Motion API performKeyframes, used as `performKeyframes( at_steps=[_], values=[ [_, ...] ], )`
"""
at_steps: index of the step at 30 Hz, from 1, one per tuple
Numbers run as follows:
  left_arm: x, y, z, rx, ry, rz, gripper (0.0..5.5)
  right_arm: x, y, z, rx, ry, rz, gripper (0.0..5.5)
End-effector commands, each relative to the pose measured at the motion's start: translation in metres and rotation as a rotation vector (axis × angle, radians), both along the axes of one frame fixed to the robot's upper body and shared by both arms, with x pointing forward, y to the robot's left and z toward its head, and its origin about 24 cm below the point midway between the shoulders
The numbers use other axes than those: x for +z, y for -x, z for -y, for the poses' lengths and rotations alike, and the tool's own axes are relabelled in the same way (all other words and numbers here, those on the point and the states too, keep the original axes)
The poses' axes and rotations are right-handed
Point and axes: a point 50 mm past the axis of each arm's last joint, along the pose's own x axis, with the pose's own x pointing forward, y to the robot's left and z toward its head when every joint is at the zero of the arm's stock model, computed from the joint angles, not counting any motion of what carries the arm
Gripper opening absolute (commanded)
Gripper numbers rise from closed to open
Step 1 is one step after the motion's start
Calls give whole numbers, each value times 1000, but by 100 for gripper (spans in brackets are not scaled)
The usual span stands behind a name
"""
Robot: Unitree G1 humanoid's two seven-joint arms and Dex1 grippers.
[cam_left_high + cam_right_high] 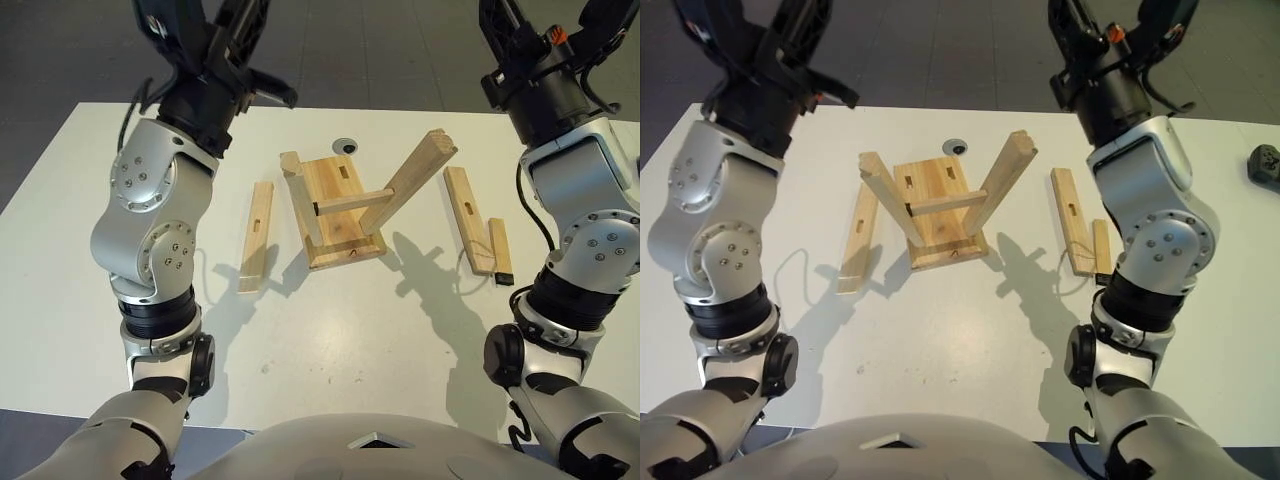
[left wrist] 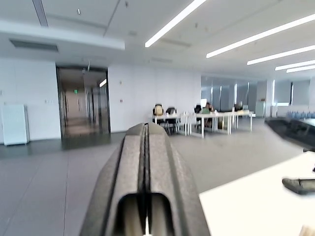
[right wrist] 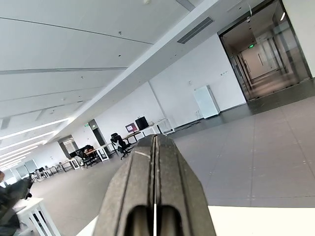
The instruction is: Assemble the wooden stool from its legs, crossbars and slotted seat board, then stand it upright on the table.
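Note:
The slotted seat board (image 1: 338, 232) lies flat mid-table with two legs standing up from it. One leg (image 1: 301, 196) rises at its left side, the other (image 1: 415, 175) leans out to the right, and a crossbar (image 1: 352, 201) joins them. A loose leg (image 1: 256, 235) lies on the table to the left, another loose leg (image 1: 466, 215) to the right, with a short crossbar (image 1: 499, 250) beside it. Both arms are raised above the table's far corners. My left gripper (image 2: 146, 129) and right gripper (image 3: 155, 138) are shut on nothing and face out into the room.
A round cable hole (image 1: 344, 145) sits in the white table (image 1: 330, 330) behind the seat board. A black device (image 1: 1265, 163) lies near the far right edge. The table's front half is bare.

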Motion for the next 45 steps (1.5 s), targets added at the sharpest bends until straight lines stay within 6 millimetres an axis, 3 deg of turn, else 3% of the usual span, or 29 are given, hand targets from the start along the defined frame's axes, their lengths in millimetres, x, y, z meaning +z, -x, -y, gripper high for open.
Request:
performKeyframes(
  at_steps=[1, 5, 7, 9, 13, 18, 22, 25, 27, 30, 36, 38, 43, 45],
  values=[
    [-21, 1, 6, -26, -27, -88, 1, -43, 5, -19, 103, 220, -119, 0],
    [-75, 1, 9, -27, -82, -283, 1, -72, 10, -27, 152, 337, -188, 0],
    [-99, 3, 11, -22, -92, -373, 1, -76, 12, -26, 145, 347, -192, 0],
    [-110, 6, 15, -32, -90, -409, 1, -76, 13, -25, 135, 335, -186, 0],
    [-109, 7, 18, -29, -60, -408, 1, -69, 14, -24, 126, 275, -159, 0],
    [-90, -2, 6, 9, -16, -346, 1, -43, 14, -22, 120, 77, -74, 0],
    [-64, -1, -5, 31, 72, -280, 1, -16, 10, -2, 67, -102, -24, 0],
    [-54, 16, -10, 56, 103, -251, 1, -8, 6, 22, -48, -98, -12, 0],
    [-57, 29, -14, 108, 86, -259, 1, -14, 4, 42, -151, -53, -42, 0],
    [-76, 48, -23, 222, 55, -331, 1, -43, 5, 66, -309, 88, -149, 0],
    [-107, 64, -22, 345, 11, -479, 1, -83, 18, 75, -517, 371, -256, 0],
    [-110, 62, -15, 332, 9, -492, 1, -91, 20, 66, -517, 407, -274, 0],
    [-107, 58, 9, 175, -26, -488, 1, -97, 42, -17, -76, 449, -232, 0],
    [-105, 58, 13, 133, -43, -479, 1, -92, 53, -37, 40, 443, -205, 0]
  ],
)
